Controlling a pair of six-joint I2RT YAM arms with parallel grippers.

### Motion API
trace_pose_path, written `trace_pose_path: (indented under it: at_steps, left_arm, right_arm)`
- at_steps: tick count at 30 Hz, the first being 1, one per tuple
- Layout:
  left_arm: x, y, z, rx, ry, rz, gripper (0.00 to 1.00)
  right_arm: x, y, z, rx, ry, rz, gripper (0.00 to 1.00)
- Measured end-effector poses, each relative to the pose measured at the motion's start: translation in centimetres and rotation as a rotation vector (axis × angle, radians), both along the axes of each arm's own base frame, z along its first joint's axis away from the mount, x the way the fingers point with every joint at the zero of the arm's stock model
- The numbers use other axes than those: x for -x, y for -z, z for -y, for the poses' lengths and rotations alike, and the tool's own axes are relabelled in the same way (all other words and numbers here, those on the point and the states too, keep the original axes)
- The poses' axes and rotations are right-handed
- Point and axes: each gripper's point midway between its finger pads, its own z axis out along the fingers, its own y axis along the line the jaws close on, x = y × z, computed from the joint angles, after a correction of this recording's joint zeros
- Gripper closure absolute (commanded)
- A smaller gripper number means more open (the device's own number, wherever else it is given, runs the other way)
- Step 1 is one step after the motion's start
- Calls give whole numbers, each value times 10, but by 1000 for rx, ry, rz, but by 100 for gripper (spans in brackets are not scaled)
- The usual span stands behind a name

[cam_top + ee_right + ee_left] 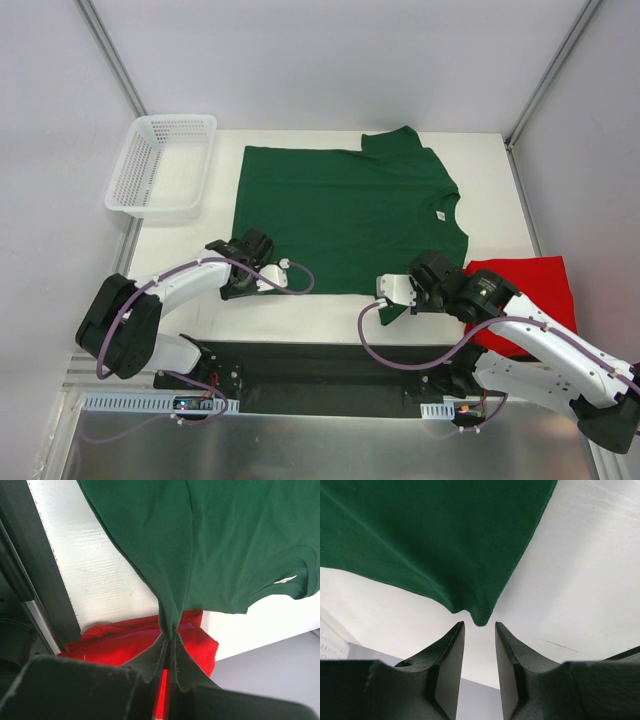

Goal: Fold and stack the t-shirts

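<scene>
The dark green t-shirt point(340, 215) lies spread flat across the white table point(180, 250), collar to the right. My left gripper point(240, 288) is at its near left hem corner. In the left wrist view that gripper point(479, 630) is open, and the green corner point(481, 616) sits just past the fingertips, not between them. My right gripper point(394, 300) is shut on the near sleeve. In the right wrist view the green cloth point(210, 540) bunches into the closed gripper point(171, 639). The red t-shirt point(525, 290) lies folded at the table's right edge, behind the right arm point(125, 640).
A white mesh basket point(160, 165) stands at the back left corner of the table. A black mounting rail point(320, 365) runs along the near edge between the arm bases. Grey walls close in both sides.
</scene>
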Motion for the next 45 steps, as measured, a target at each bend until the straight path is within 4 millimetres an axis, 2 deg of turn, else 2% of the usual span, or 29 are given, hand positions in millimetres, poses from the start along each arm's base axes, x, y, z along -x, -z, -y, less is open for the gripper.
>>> trace_pose_path:
  at_steps: [9, 16, 18, 19, 20, 26, 37, 45]
  left_arm:
    - [8, 7, 2, 2, -9, -47, 63]
    - [12, 14, 2, -13, -4, -79, 62]
    - [12, 15, 2, -17, -4, -87, 69]
    - [13, 16, 2, -19, -4, -90, 80]
    - [13, 17, 2, -19, -5, -93, 86]
    - [10, 17, 6, -5, -7, -99, 98]
    - [10, 15, 7, -2, -10, -93, 100]
    - [3, 3, 8, 14, -4, -29, 100]
  right_arm:
    - [0, 0, 0, 1, 0, 0, 99]
    - [0, 0, 0, 0, 0, -2, 99]
    - [0, 0, 0, -2, -1, -3, 99]
    - [1, 0, 0, -2, -1, -4, 99]
    - [1, 0, 0, -2, -1, -4, 99]
    - [3, 5, 1, 8, -3, -18, 99]
    - [4, 6, 2, 9, -4, -22, 99]
    - [3, 5, 1, 3, -3, -13, 99]
